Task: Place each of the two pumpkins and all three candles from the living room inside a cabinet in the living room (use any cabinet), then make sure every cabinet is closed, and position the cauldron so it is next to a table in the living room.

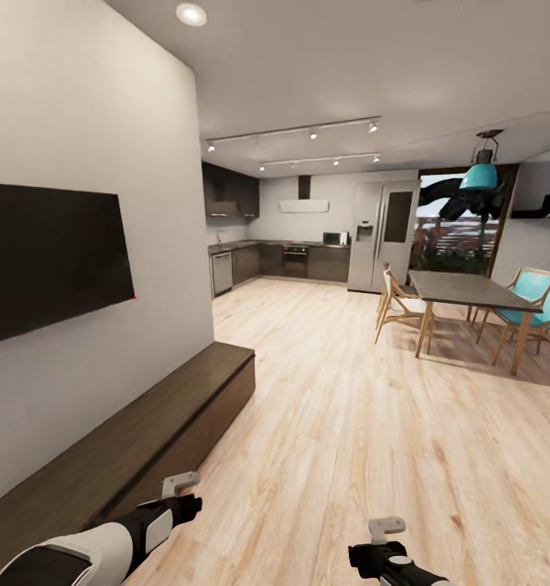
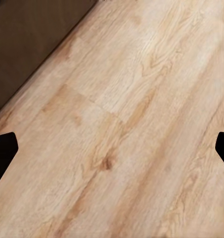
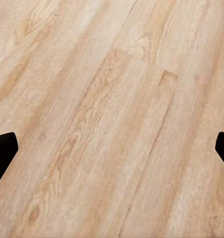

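Observation:
The cabinet [image 1: 145, 431], a long low dark-brown unit, runs along the left wall under a black TV, and its fronts look shut. My left gripper [image 1: 182, 498] hangs low beside the cabinet's front; in the left wrist view its fingertips [image 2: 3, 151] stand wide apart over bare wood floor, open and empty, with the cabinet's dark face [image 2: 27, 44] at one corner. My right gripper [image 1: 386, 544] hovers over the floor, and its fingertips [image 3: 3, 151] are also spread, open with nothing between them. The pumpkins, candles, cauldron and coffee table are out of view.
A wide light wood floor [image 1: 332, 407] stretches ahead to the kitchen [image 1: 291, 260] at the back. At the right stands a tall dark dining table [image 1: 470, 291] with wooden chairs [image 1: 397, 303] and teal seats. A fridge [image 1: 381, 236] stands beyond it.

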Motion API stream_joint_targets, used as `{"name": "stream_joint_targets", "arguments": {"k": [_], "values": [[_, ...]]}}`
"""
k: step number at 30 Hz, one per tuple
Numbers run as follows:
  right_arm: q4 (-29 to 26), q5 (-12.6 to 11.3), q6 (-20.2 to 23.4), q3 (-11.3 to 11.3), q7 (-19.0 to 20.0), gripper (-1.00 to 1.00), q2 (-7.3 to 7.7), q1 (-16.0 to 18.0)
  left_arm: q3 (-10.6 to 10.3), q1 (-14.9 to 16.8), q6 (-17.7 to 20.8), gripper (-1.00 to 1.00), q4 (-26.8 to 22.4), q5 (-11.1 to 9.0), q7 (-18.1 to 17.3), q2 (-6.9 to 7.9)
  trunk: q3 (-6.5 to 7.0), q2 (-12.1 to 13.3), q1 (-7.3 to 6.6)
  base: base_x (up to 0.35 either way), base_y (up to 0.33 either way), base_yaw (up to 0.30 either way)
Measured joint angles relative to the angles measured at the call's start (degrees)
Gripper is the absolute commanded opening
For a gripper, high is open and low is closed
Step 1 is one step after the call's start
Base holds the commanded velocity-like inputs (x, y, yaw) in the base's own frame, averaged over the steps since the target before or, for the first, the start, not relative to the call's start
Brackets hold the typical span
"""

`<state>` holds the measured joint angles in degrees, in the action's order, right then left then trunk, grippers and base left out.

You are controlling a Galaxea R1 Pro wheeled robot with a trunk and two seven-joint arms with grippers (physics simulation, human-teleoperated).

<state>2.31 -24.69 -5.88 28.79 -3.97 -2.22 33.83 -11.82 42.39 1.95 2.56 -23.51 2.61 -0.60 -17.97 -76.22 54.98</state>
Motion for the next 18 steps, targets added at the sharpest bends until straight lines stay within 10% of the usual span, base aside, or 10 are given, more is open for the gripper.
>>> {"name": "stream_joint_targets", "arguments": {"k": [18], "values": [[0.0, -0.01, -0.17, 0.0, 0.02, 1.0, 0.0, 0.0, 0.0, -0.17, 0.06, 1.0, 0.0, 0.0, 0.0, 0.0, 1.29, 0.0, -0.03, 0.297, 0.0, -0.203]]}}
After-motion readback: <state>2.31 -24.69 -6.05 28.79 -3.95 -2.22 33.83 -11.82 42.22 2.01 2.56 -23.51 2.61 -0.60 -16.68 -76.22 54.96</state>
